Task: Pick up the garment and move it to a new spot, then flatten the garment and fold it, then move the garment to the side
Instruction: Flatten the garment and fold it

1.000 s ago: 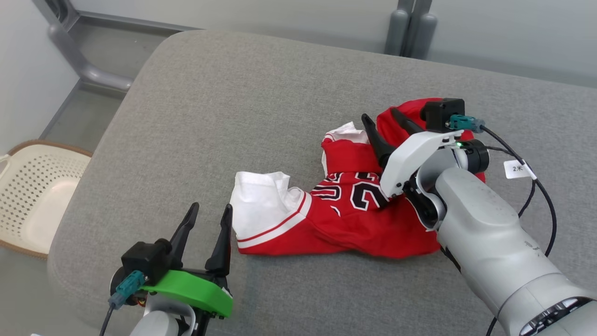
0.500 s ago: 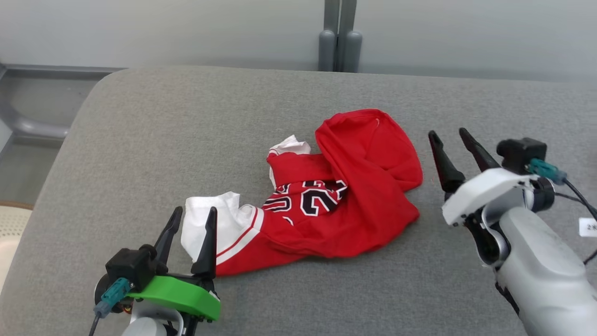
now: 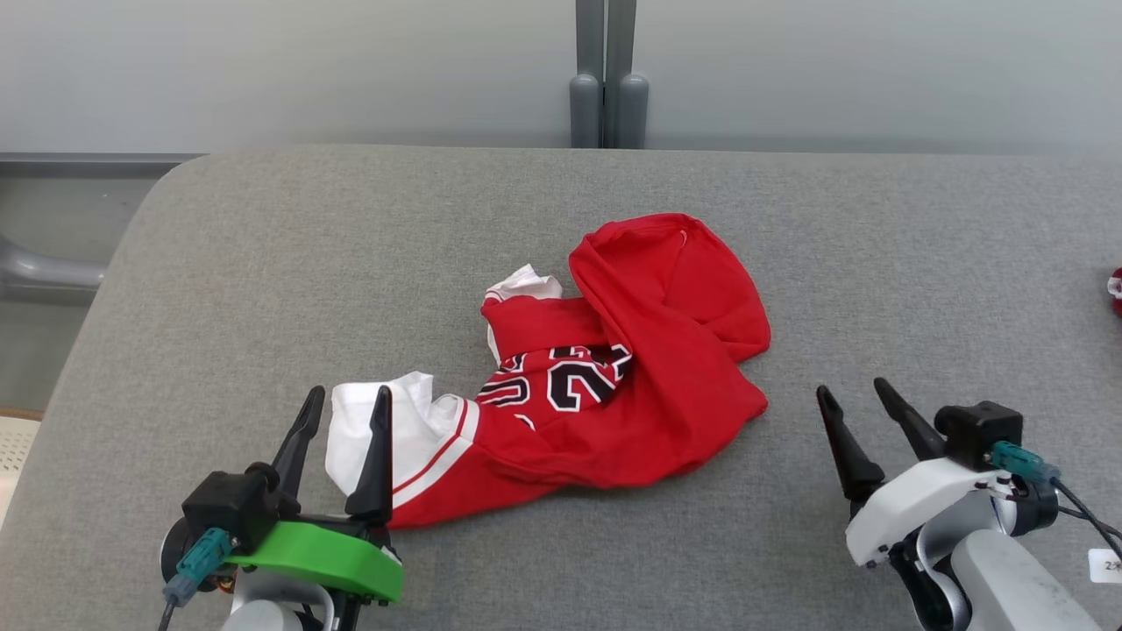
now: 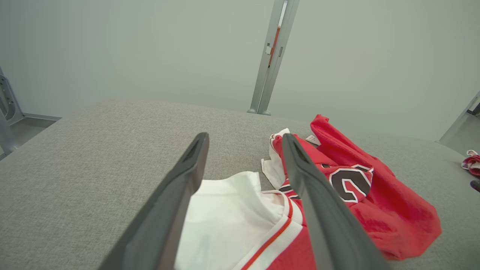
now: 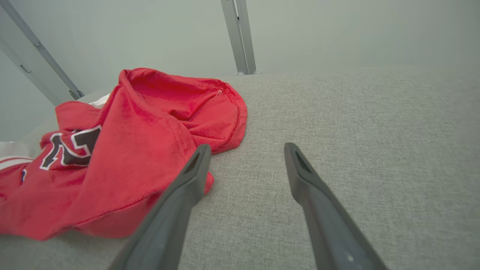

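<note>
While the left arm waits at the near edge of the grey padded worktop (image 3: 263, 263) and the right arm moves, I read the left gripper (image 3: 349, 396) at the lower left of the head view. It has a green shell, and its two dark fingers are spread apart and hold nothing. The fingertips overlap the white near-left corner of the garment (image 3: 666, 377) in that view. The left wrist view shows this white cloth lying between and beyond the fingers, but I cannot tell whether they touch it.

The right gripper (image 3: 850, 388), white-shelled, sits at the lower right. Its fingers are likewise spread and empty, and they point over bare worktop. It is near the garment's right-hand hem but apart from it.

The garment lies crumpled on the worktop between the two grippers, closer to the left one. It is a red jersey with white trim and black numerals outlined in white. The white portion is nearest and to the left, the numerals face up in the middle, and the red bulk is bunched into a rounded fold at the far right.

A small red-and-white item (image 3: 1115, 294) lies at the worktop's right edge, well apart from the garment. The corner of a pale basket (image 3: 13, 438) shows off the left edge. Beyond the far edge, two grey posts (image 3: 605, 96) stand against a plain pale wall (image 3: 263, 70).
</note>
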You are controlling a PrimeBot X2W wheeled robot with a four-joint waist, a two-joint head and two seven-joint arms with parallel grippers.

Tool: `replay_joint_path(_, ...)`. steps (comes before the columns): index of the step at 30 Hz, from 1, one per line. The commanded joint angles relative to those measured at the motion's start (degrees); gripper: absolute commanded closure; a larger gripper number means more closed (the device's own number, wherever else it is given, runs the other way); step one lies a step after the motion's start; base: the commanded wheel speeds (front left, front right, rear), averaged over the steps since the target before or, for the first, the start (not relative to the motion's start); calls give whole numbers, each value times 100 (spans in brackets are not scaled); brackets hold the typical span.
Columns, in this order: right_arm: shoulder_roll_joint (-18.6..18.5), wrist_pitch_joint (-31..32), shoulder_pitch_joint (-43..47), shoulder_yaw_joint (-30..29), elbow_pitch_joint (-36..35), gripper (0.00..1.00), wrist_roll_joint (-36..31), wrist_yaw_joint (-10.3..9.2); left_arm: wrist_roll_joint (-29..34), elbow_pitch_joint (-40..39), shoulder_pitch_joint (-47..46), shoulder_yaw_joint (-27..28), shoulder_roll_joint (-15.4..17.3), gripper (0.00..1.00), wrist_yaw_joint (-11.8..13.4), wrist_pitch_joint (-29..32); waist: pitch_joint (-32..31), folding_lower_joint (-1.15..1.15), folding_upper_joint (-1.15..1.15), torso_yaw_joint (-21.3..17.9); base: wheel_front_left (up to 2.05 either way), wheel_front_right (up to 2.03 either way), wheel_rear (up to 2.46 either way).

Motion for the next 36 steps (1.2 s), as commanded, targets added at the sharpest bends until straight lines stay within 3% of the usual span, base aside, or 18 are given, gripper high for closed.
replay_joint_path(1, -56, 156, 15, 113, 41, 0, -163, 1, 13, -17, 23, 17, -12, 0, -25, -15, 21, 0, 0, 52, 0, 0, 0)
replay_joint_path(9, -220, 934, -376, 657, 432, 0, -878, 1, 25, 52, -48, 56, -109, 0, -71, -14, 142, 0, 0, 314, 0, 0, 0)
replay_joint_path(22, -158, 1082, -941, 994, 960, 0, -1395, 1, 107, 180, -132, 156, -269, 0, -188, -15, 316, 0, 0, 632, 0, 0, 0)
replay_joint_path(24, -158, 1047, -991, 1033, 1024, 28, -1395, 1, 124, 200, -144, 165, -283, 0, -200, -16, 328, 0, 0, 647, 0, 0, 0)
replay_joint_path(25, -154, 1022, -1022, 1051, 1049, 87, -1394, 1, 122, 211, -144, 170, -289, 0, -208, -15, 330, 0, 0, 648, 0, 0, 0)
replay_joint_path(26, -156, 987, -1052, 1037, 1059, 100, -1392, 1, 130, 220, -142, 178, -292, 0, -216, -15, 331, 0, 0, 643, 0, 0, 0)
replay_joint_path(36, -347, 693, -889, 560, 860, 100, -1793, 1, 176, 255, 55, 278, -193, 0, -171, -15, 132, 0, 0, 223, 0, 0, 0)
